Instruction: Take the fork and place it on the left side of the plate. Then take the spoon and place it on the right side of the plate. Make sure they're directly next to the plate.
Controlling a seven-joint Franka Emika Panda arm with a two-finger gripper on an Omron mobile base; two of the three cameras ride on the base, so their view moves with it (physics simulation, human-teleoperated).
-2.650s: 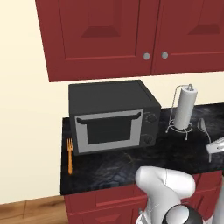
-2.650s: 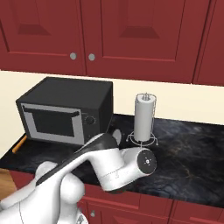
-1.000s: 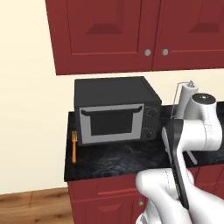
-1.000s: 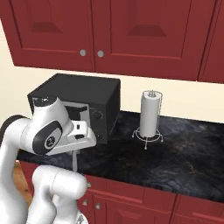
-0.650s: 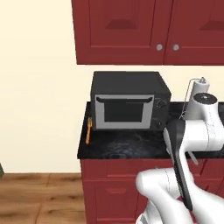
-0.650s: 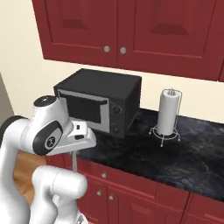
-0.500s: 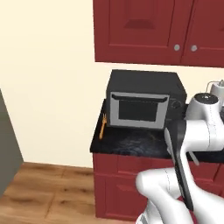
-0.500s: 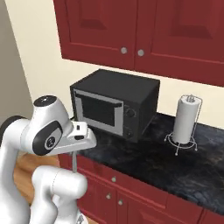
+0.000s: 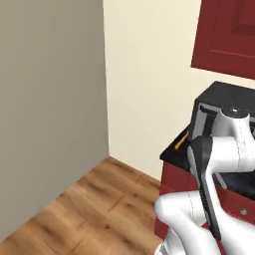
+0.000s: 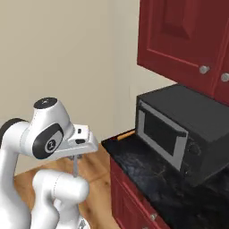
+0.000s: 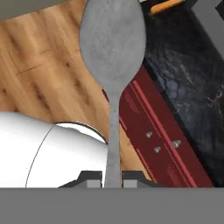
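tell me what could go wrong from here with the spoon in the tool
The tool pinches the grey spoon only at its handle end, bowl far out, so a swing may twist it loose over the wood floor. The orange fork lies at the counter edge; a sweep may knock it off.

Arm folded close over its base, elbow raised, forearm reaching sideways to a wrist held level. Hand turned down, tool [image 10: 75, 167] pointing at the floor. Jaws closed tight on the spoon [image 11: 113, 52], handle pinched between the two fingertips [image 11: 92, 183], bowl hanging out beyond them. In the left base view, upper link crossing in front of the white shoulder.
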